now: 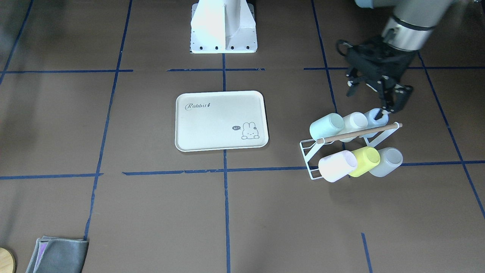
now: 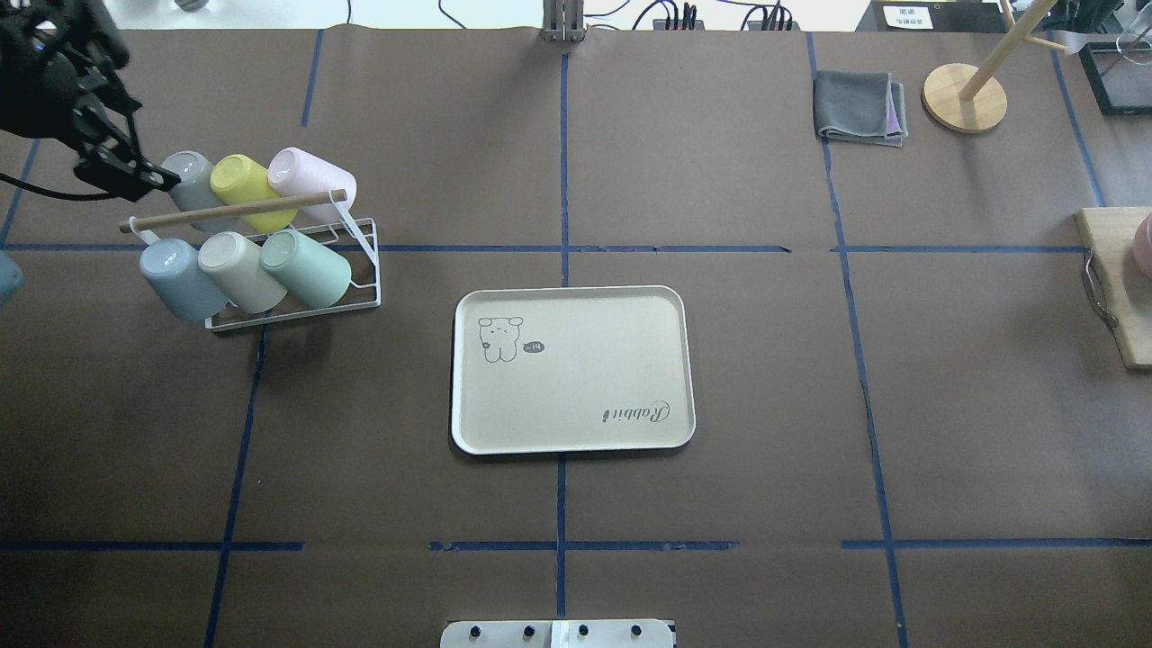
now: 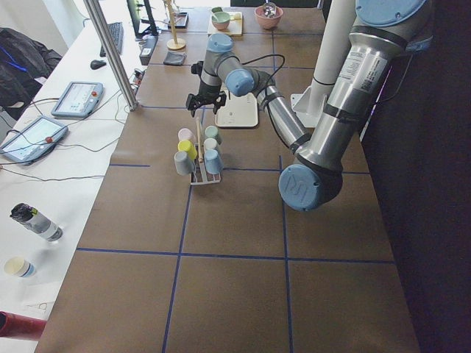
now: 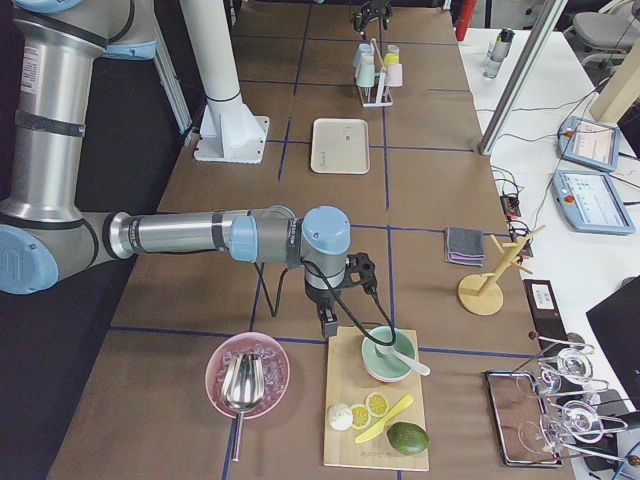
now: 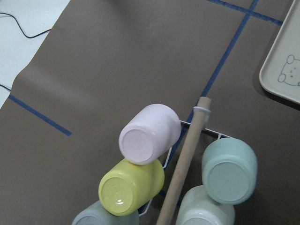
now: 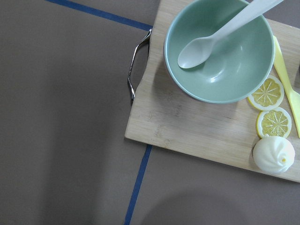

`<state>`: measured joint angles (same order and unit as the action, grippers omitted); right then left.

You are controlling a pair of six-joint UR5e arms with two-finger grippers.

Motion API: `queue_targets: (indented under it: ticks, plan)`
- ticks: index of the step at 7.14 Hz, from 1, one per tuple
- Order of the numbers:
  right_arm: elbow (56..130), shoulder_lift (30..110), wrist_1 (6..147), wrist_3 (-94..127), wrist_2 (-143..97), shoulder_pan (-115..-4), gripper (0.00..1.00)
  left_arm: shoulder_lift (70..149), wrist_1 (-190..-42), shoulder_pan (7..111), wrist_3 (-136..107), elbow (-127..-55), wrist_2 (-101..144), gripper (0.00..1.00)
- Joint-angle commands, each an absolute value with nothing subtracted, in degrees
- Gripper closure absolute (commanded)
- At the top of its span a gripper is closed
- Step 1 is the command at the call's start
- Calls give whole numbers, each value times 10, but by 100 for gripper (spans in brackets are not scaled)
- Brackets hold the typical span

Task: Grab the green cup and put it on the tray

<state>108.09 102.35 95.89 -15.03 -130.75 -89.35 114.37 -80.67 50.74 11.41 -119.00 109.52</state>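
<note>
Overhead exterior: I have the left hand [image 2: 126, 171] poised at the outer end of the white wire cup rack [image 2: 364, 270], the end away from the tray [image 2: 576, 396]. The green cup [image 2: 306, 267] lies tilted on the rack, at the tray end of the row nearer the robot, beside a cream cup [image 2: 236, 270]. I judge this to be the approach, with no grasp made yet.

Exterior front-facing: the left hand's fingers stand well apart and carry nothing. One fingertip [image 1: 396, 102] hangs over the pale blue cup [image 1: 376, 117]; whether it touches I cannot tell. The green cup sits two places along the same row, under the wooden rail [image 1: 360, 132]. The next move, as I read it, is to shift the hand along the row toward the tray. Then I would bring the spread fingers round the green cup's wall, close them, draw the cup off the rack clear of the rail, and carry it over the tray.

Left wrist-mounted: the camera looks down on cup bottoms. The green cup is right of the rail, the yellow-green cup [image 5: 131, 187] and a lilac cup [image 5: 149, 134] left of it. No fingers show.

Exterior right: the right hand [image 4: 328, 322] hangs by a wooden board [image 4: 375, 420], far from the rack. It is open.
</note>
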Motion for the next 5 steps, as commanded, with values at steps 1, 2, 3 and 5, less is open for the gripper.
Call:
queue_targets:
  ticks: [1,2,3,5]
  plan:
    - [1078,1025,959,-150,-1306,-894,0,1183,-714,436,209,-1202,973,0]
    - [1078,1027,960,-150,-1306,-894,0,1186,-696,421,315,-1203,908,0]
    - [1077,1027,961,-150,-1307,-894,0,1187,-673,384,375,-1204,820,0]
    - [1076,1030,962,-150,-1307,-894,0,1207,-576,334,481,-1206,690,0]
